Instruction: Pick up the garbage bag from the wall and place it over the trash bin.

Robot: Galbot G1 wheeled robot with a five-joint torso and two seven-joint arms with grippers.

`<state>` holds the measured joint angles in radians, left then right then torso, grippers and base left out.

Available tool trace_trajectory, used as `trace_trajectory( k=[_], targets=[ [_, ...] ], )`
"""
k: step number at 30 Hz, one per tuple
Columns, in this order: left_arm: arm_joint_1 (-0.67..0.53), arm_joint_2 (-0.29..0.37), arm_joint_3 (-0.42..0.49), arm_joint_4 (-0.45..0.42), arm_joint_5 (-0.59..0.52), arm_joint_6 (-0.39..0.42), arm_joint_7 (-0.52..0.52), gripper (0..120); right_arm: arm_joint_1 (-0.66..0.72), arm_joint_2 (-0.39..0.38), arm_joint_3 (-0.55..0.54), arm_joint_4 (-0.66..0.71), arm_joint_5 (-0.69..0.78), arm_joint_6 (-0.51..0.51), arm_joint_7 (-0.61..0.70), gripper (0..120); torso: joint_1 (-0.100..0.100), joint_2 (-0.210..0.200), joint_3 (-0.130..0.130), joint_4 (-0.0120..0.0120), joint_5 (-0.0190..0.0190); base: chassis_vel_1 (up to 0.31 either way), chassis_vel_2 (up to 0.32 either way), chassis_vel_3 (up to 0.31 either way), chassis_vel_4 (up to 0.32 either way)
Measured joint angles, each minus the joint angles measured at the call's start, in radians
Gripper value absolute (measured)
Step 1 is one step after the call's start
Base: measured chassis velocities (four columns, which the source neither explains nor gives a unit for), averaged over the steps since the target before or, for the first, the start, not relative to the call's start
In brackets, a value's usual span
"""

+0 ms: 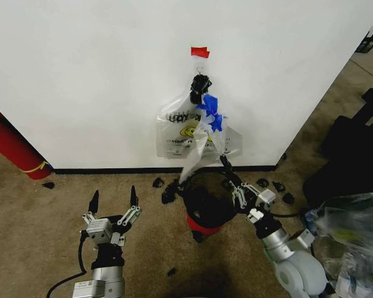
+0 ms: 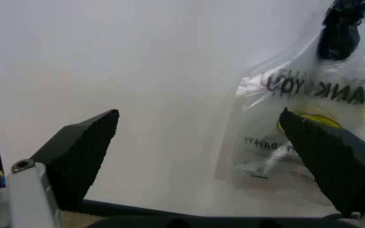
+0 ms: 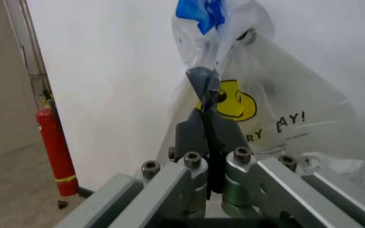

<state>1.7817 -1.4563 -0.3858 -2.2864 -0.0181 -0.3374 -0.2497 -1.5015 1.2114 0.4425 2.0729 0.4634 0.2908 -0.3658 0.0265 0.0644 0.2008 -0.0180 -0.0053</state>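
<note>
One step of the task looked begun and none finished: the garbage bag (image 1: pixel 206 133) had been seized but not freed, for its top hung from the small hook (image 1: pixel 200 69) under the red tape strip (image 1: pixel 199 52) on the wall (image 1: pixel 81 74), above the trash bin (image 1: pixel 206 208). Its blue patches sat bunched just below the hook. From there the bag hung as loose, clear whitish plastic, spreading wider lower down, its long axis close to vertical, top toward the hook and lower end pointing down at the bin. Behind it, flat against the wall, hung the whitish smiley bag (image 1: pixel 174 133) with black lettering.

The right end effector (image 1: pixel 227 166), reaching up from beside the bin, was clamped on the gathered lower part of the garbage bag; in the right wrist view its fingers (image 3: pixel 203 135) pressed together on the clear plastic. Lifting the handles off the hook, carrying the bag down and spreading its mouth over the bin's rim appeared still to do.

The left end effector (image 1: pixel 112 200) hovered over the floor well to the left of the bin, its fingers spread apart and holding nothing. A red cylinder (image 1: pixel 9 146) leaned against the wall farther left of the bin.
</note>
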Motion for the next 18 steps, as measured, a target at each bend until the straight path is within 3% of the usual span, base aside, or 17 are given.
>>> trace_trajectory(
  k=[18],
  targets=[
    [0.014, -0.003, 0.033, -0.002, 0.008, -0.015, 0.000, 100, -0.231, 0.044, 0.077, 0.013, -0.096, 0.189, -0.040, 0, 0.000, 0.000, 0.000, -0.0001, -0.0001, 0.000, 0.000, 0.000, 0.000]
  ],
)
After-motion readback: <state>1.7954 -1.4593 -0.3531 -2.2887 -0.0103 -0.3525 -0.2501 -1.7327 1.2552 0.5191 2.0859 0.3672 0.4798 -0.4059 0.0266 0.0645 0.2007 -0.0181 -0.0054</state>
